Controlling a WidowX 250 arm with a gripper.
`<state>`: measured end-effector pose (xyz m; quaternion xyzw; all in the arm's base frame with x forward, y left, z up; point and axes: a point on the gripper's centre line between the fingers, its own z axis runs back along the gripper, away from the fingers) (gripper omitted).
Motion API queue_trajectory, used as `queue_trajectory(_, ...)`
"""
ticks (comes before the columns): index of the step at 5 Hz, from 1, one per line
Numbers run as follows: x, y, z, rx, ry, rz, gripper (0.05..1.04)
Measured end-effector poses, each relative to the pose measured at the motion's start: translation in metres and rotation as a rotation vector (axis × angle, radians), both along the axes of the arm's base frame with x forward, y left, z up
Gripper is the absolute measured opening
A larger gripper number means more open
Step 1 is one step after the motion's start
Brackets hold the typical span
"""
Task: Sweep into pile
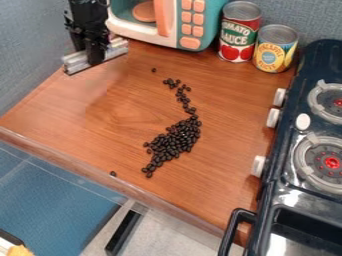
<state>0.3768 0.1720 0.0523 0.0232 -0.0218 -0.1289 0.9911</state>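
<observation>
My gripper (92, 49) is at the upper left of the wooden counter, shut on a grey-white bar (115, 51) that lies low at the counter's left edge. Dark beans (175, 140) form a dense patch right of the counter's middle. From it a thin trail of beans runs up to a small loose cluster (172, 83). A few beans stick out at the patch's lower end. One single bean (153, 70) lies above the cluster, and another stray bean (113, 173) is near the front edge.
A toy microwave (190, 25) stands at the back, with a tomato can (238, 32) and a yellow-labelled can (274, 49) to its right. The dark toy stove (287, 187) borders the right side. The counter's front edge (80, 167) runs diagonally below.
</observation>
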Motion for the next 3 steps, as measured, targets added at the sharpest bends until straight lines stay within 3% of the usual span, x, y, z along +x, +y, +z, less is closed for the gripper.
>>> queue_trajectory(1, 0.012, 0.01, -0.006, 0.019, 0.044, -0.062, 0.372)
queue_trajectory(2, 0.023, 0.017, -0.019, 0.004, 0.099, -0.163, 0.372)
queue_trajectory(3, 0.031, 0.016, -0.025, -0.024, 0.103, -0.244, 0.372)
